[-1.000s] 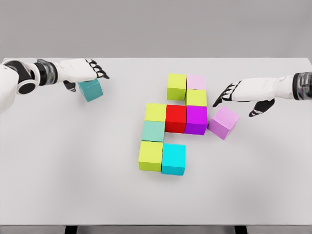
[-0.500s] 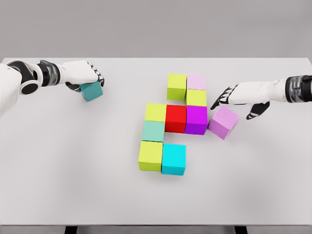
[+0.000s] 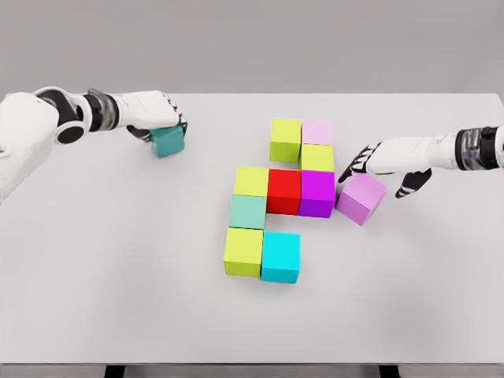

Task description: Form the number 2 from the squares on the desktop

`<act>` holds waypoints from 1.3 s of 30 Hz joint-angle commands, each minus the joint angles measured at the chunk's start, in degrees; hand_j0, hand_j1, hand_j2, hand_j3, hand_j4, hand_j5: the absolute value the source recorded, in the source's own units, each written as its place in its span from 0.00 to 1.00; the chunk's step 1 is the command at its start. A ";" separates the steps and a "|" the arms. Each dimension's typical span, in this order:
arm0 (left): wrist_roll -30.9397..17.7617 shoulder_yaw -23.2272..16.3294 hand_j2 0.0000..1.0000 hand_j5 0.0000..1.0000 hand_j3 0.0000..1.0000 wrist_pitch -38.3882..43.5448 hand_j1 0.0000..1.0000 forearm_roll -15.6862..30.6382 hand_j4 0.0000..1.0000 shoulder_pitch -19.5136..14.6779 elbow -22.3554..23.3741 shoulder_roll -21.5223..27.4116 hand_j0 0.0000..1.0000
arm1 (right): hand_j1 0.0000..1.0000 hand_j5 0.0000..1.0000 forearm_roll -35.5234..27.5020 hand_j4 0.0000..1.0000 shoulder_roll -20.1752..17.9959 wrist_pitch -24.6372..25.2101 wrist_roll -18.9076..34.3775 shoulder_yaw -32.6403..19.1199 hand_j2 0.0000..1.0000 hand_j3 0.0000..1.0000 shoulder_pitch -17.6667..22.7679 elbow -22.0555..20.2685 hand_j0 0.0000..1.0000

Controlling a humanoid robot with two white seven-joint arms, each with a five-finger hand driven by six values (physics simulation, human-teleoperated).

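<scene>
Judging by the layout, most of the 2 is built: nine squares sit joined between my two hands, lacking only the top row's first piece and the bottom row's last piece. My left hand is closed over the teal square, which sits just under my fingers. My right hand hangs with fingers spread, empty, fingertips touching or nearly touching the tilted lilac square, just below them on the table. Both loose squares remain unplaced.

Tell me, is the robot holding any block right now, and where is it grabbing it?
The left hand grips the teal block from above, fingers curled over its top. The right hand holds nothing; its fingers are spread beside the lilac block.
</scene>
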 commanded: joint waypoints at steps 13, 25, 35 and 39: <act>0.01 0.11 0.68 0.68 0.68 0.04 0.68 0.14 0.68 -1.32 1.38 -4.64 0.68 | 0.92 0.92 1.21 0.92 0.80 0.14 -0.02 0.82 0.92 0.92 0.44 0.14 0.92; -1.13 0.02 0.69 0.69 0.69 0.04 0.69 0.14 0.69 -2.11 1.30 -7.98 0.69 | 0.82 0.82 2.62 0.82 0.89 0.14 -0.02 0.91 0.82 0.82 0.44 0.50 0.82; -1.13 -0.07 0.90 0.90 0.90 0.04 0.90 0.14 0.90 -2.29 1.56 -8.87 0.90 | 0.77 0.77 3.94 0.77 1.15 0.14 -0.02 1.53 0.77 0.77 0.88 0.41 0.77; -1.13 0.02 1.00 1.00 1.00 0.04 1.00 0.23 1.00 -2.29 2.61 -8.86 1.00 | 0.77 0.77 4.64 0.77 1.24 0.14 -0.02 1.53 0.77 0.77 0.97 0.50 0.77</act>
